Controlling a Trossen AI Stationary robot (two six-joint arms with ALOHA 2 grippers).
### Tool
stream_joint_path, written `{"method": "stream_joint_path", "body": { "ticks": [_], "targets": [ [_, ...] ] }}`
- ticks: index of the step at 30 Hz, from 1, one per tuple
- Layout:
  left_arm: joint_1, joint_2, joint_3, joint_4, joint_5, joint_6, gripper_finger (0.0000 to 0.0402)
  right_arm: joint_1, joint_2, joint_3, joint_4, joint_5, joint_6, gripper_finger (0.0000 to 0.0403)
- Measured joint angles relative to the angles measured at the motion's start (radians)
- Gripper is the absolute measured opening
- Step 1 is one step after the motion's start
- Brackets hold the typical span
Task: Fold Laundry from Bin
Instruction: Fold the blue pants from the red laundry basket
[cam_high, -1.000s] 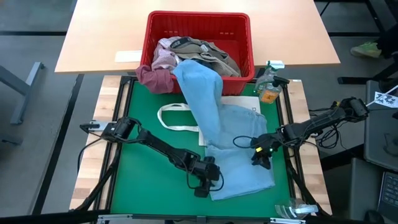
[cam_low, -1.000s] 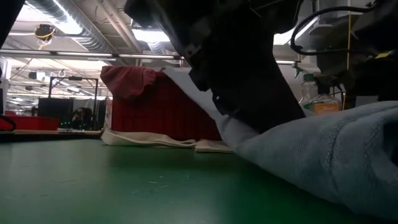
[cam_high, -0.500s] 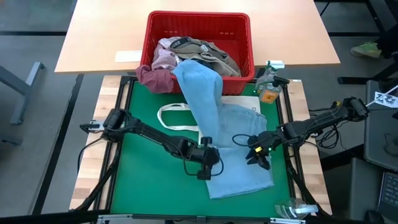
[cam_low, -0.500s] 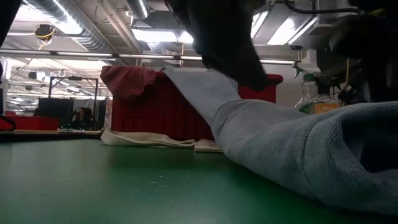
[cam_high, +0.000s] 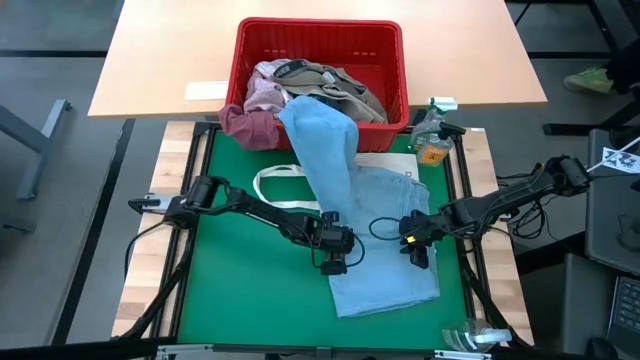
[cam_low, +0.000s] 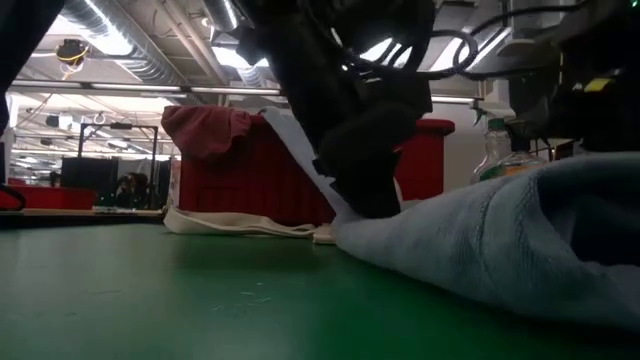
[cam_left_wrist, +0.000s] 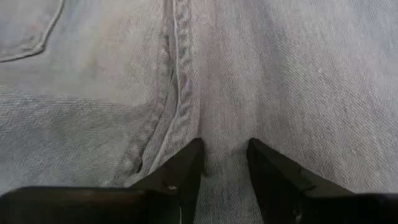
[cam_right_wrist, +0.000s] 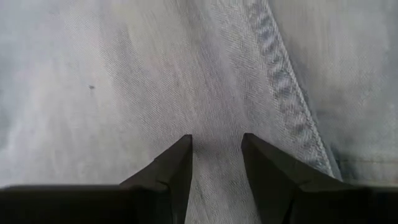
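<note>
Near edge of the green worktop (cam_high: 250, 300): bare mat on the left half. Light blue jeans (cam_high: 385, 265) lie across the right half, one leg trailing up over the rim of the red bin (cam_high: 320, 35) at the far edge. Left gripper (cam_high: 333, 262), part open on the jeans' left edge; right gripper (cam_high: 418, 252), part open on the cloth near their right edge. White tote bag (cam_high: 285, 190) mid-worktop. Remaining laundry (cam_high: 300, 90) heaped in the bin. Bottle (cam_high: 432, 135) at far right corner.

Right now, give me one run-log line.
stage: spreading light blue jeans | left gripper: on jeans, jaws parted | right gripper: same | red bin: more laundry inside
</note>
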Motion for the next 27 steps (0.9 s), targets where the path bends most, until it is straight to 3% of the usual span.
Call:
{"method": "stream_joint_path", "body": {
  "ticks": [6, 15, 22, 27],
  "targets": [
    [0.0, -0.046, -0.003, -0.02, -0.005, -0.007, 0.0127, 0.0, 0.008, -0.001, 0.021, -0.007, 0.001, 0.0143],
    [0.053, -0.303, -0.003, -0.13, -0.024, -0.007, 0.0127, -0.001, 0.009, -0.002, 0.038, -0.04, 0.002, 0.0143],
    [0.162, -0.494, -0.003, -0.231, -0.2, -0.007, 0.0127, -0.001, 0.008, -0.001, 0.046, -0.044, 0.002, 0.0143],
    [0.26, -0.594, -0.002, -0.297, -0.388, -0.011, 0.0127, -0.001, 0.008, -0.001, 0.047, -0.044, -0.001, 0.0143]
  ]
}}
